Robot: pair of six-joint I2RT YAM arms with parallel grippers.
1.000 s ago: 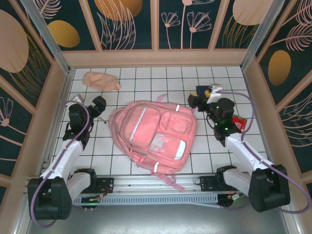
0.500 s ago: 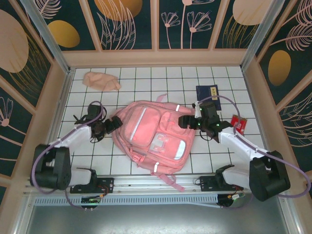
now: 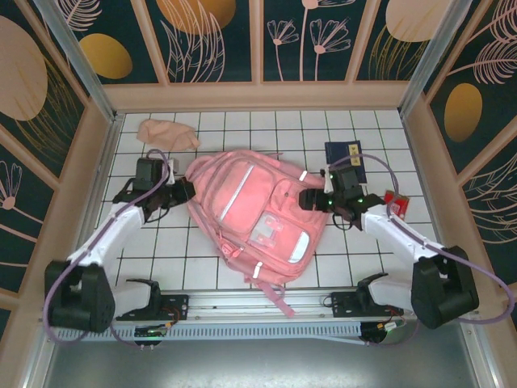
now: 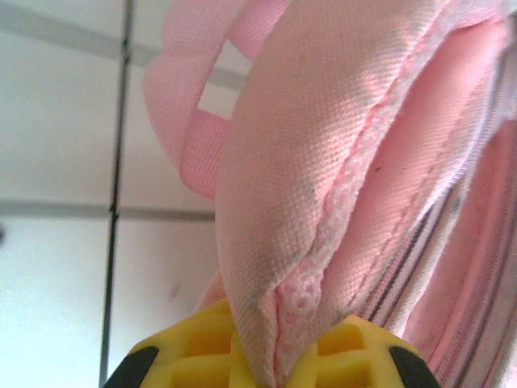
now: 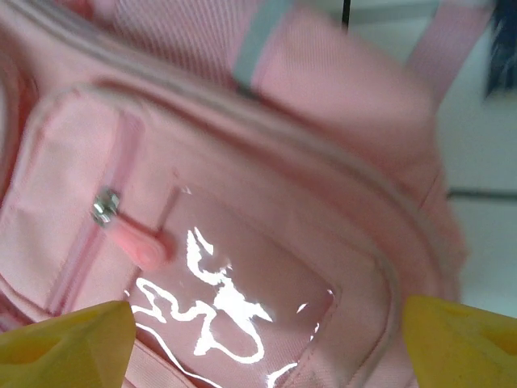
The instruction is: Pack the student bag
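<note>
From above, the pink backpack lies in the middle of the tiled table, with the left gripper at its left edge and the right gripper at its right side; in the left wrist view the left fingers pinch a fold of its fabric; in the right wrist view the right fingers stand spread wide over its front pocket.

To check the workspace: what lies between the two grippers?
In the top view, the student bag lies between the left gripper and the right gripper; the left one pinches its edge.
</note>
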